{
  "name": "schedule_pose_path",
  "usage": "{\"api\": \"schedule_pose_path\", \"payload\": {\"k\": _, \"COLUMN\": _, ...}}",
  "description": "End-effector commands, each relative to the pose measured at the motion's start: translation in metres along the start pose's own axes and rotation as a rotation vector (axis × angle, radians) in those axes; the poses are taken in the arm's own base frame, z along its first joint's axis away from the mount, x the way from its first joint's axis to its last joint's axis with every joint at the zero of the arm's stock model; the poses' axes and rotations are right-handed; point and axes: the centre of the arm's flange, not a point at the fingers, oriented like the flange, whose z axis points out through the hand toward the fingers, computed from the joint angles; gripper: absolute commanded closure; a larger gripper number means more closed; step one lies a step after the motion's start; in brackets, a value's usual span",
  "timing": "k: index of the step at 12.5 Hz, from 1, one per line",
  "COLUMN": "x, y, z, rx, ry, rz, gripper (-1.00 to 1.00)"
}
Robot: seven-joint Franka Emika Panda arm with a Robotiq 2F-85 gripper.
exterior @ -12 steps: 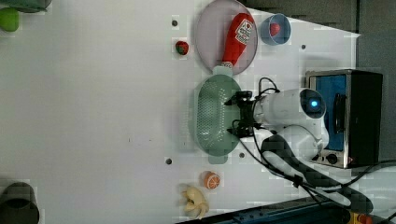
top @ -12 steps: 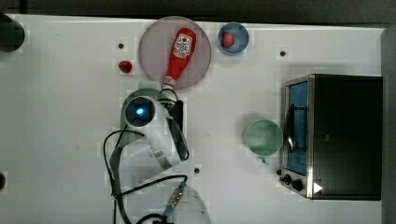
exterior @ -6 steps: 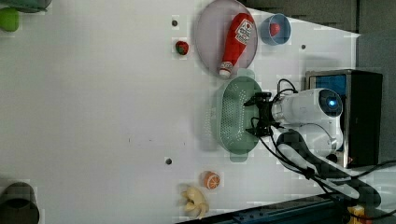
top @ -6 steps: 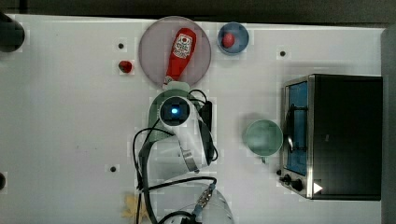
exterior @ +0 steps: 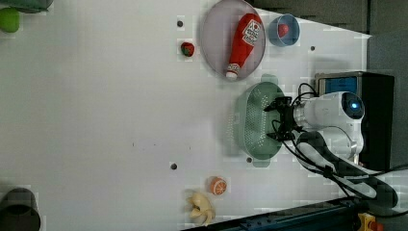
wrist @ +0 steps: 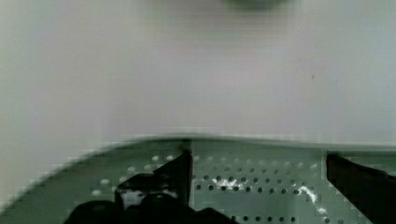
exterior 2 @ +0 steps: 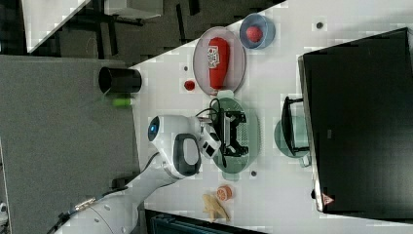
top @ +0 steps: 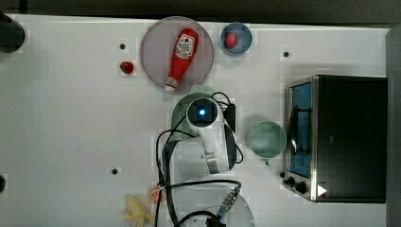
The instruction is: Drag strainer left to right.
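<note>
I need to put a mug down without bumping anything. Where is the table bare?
In the top view, the widest bare table lies on the top view's left, past the strawberry. It is crowded around the strainer, between the ketchup plate, green cup and oven.

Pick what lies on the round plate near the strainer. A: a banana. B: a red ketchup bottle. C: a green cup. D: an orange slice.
B: in the left view the red ketchup bottle lies across the round plate, just beyond one end of the strainer.
</note>
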Motion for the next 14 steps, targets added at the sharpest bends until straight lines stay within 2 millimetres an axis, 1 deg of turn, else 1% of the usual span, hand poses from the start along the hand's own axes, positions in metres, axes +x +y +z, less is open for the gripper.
{"api": "schedule_pose_path", "payload": {"k": 1, "x": 0.029, "y": -0.002, "z": -0.007, "rx": 0.019, "ry": 0.006, "rz": -0.074, "gripper": -1.0}}
{"api": "schedule_pose_path", "payload": {"k": 3, "x": 0.044, "y": -0.001, "z": -0.005, "rx": 0.014, "ry": 0.013, "rz": -0.051, "gripper": -1.0}}
{"api": "schedule_pose_path", "payload": {"k": 5, "x": 0.05, "y": 0.0, "z": -0.003, "rx": 0.011, "ry": 0.016, "rz": -0.041, "gripper": -1.0}}
{"api": "schedule_pose_path", "payload": {"k": 6, "x": 0.048, "y": 0.0, "z": -0.004, "rx": 0.013, "ry": 0.015, "rz": -0.045, "gripper": -1.0}}
{"api": "schedule_pose_path", "payload": {"k": 7, "x": 0.041, "y": -0.001, "z": -0.008, "rx": 0.021, "ry": 0.012, "rz": -0.069, "gripper": -1.0}}
{"api": "schedule_pose_path", "payload": {"k": 8, "x": 0.033, "y": -0.003, "z": -0.018, "rx": 0.037, "ry": 0.009, "rz": -0.11, "gripper": -1.0}}
{"api": "schedule_pose_path", "payload": {"k": 9, "x": 0.025, "y": -0.003, "z": -0.034, "rx": 0.065, "ry": 0.007, "rz": -0.177, "gripper": -1.0}}
{"api": "schedule_pose_path", "payload": {"k": 11, "x": 0.014, "y": 0.003, "z": -0.08, "rx": 0.121, "ry": 0.016, "rz": -0.324, "gripper": -1.0}}
{"api": "schedule_pose_path", "payload": {"k": 13, "x": 0.014, "y": 0.014, "z": -0.14, "rx": 0.163, "ry": 0.024, "rz": -0.436, "gripper": -1.0}}
{"api": "schedule_pose_path", "payload": {"k": 14, "x": 0.019, "y": 0.025, "z": -0.17, "rx": 0.161, "ry": 0.01, "rz": -0.457, "gripper": -1.0}}
